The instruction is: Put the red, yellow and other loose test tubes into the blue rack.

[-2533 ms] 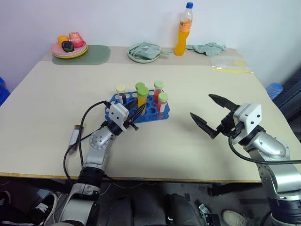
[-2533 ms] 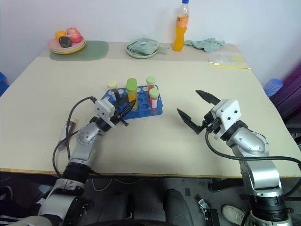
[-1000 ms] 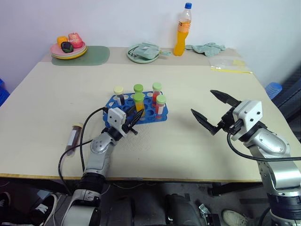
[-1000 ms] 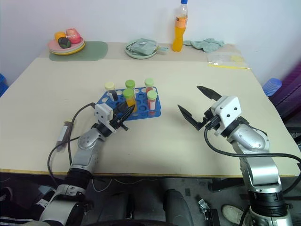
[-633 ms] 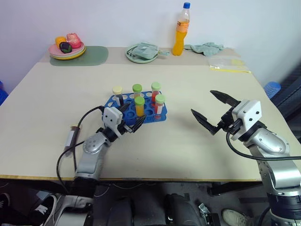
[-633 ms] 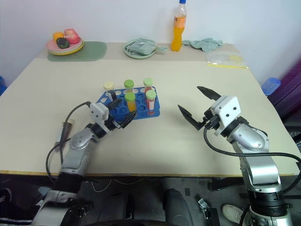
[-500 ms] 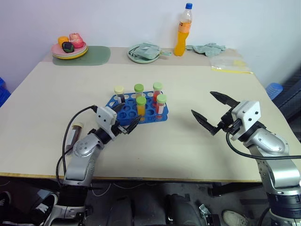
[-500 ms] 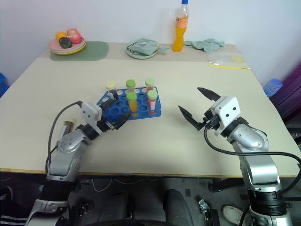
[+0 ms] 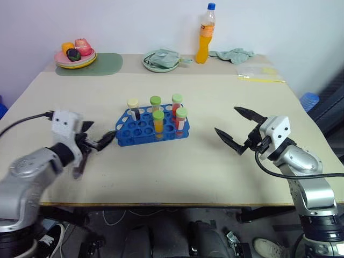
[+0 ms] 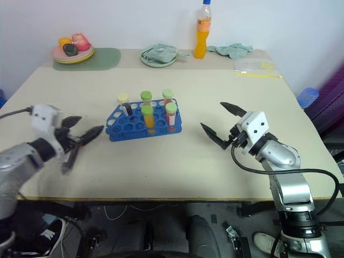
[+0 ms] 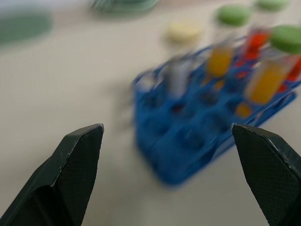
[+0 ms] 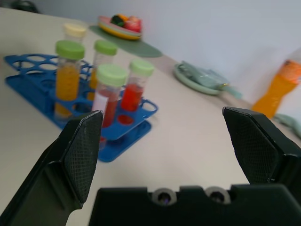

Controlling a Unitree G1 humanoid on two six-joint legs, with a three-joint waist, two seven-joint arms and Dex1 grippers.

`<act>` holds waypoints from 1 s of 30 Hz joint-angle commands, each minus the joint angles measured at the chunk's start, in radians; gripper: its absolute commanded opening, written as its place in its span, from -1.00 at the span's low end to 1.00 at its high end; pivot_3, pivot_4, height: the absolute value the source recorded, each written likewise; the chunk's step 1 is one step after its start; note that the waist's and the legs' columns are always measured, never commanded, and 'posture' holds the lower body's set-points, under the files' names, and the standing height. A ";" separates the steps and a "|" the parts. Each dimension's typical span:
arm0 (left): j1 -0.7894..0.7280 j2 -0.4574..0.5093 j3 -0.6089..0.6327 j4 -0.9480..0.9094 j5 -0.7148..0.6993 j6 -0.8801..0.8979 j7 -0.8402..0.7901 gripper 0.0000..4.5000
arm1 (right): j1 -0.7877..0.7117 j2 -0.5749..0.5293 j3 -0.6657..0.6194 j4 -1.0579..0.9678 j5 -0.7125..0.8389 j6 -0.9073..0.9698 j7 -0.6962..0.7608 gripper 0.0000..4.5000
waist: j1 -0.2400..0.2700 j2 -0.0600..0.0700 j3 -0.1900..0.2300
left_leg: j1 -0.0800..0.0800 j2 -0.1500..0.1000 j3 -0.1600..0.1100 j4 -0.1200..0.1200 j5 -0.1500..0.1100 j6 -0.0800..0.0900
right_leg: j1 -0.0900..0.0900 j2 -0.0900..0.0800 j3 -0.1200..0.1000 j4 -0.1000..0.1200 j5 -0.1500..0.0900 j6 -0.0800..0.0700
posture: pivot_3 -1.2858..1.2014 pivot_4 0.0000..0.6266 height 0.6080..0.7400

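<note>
Five capped tubes upright in the blue rack (image 9: 152, 127)

Mid-table (image 9: 226, 91), rack between the grippers: left gripper (image 9: 95, 141) at nine o'clock, right gripper (image 9: 235, 129) at three, both spread and empty. The right wrist view reveals liquids: two yellow, two red; head views add a cream-capped dark tube (image 9: 133, 107). White wall behind.

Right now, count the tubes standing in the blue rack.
5: cream-capped at the back left, two green-capped beside it, two green-capped in front, all in the rack.
</note>
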 commanded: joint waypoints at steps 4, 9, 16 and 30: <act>-0.155 0.364 -0.032 0.159 -0.169 0.495 -0.134 0.99 | -0.026 -0.035 -0.017 -0.025 0.072 -0.010 0.100 1.00 | -0.018 -0.002 0.001 | 0.003 0.000 0.001 -0.003 0.000 0.000 | -0.001 0.001 0.001 0.000 0.000 0.000 | 0.03 -0.52 1.00; -0.230 0.462 -0.135 0.284 -0.129 0.458 -0.210 0.99 | -0.011 -0.046 0.008 -0.124 0.160 0.078 0.151 1.00 | -0.009 -0.002 0.003 | 0.006 0.001 0.003 -0.005 0.000 -0.001 | 0.000 0.002 0.002 0.003 -0.001 -0.001 | 0.03 -0.52 1.00; -0.281 0.543 -0.272 0.426 -0.044 0.408 -0.272 0.99 | 0.004 -0.055 0.018 -0.163 0.142 0.083 0.154 1.00 | -0.005 -0.002 0.003 | 0.006 0.001 0.004 -0.005 0.000 -0.001 | 0.000 0.001 0.002 0.003 -0.002 -0.003 | 0.03 -0.52 1.00; -0.416 0.560 -0.533 0.667 0.123 0.306 -0.413 0.99 | 0.063 -0.023 0.035 -0.099 0.093 -0.023 0.161 1.00 | -0.004 -0.003 0.003 | 0.005 0.001 0.005 -0.004 0.000 -0.001 | -0.001 0.001 0.002 0.003 -0.003 -0.003 | 0.03 -0.52 1.00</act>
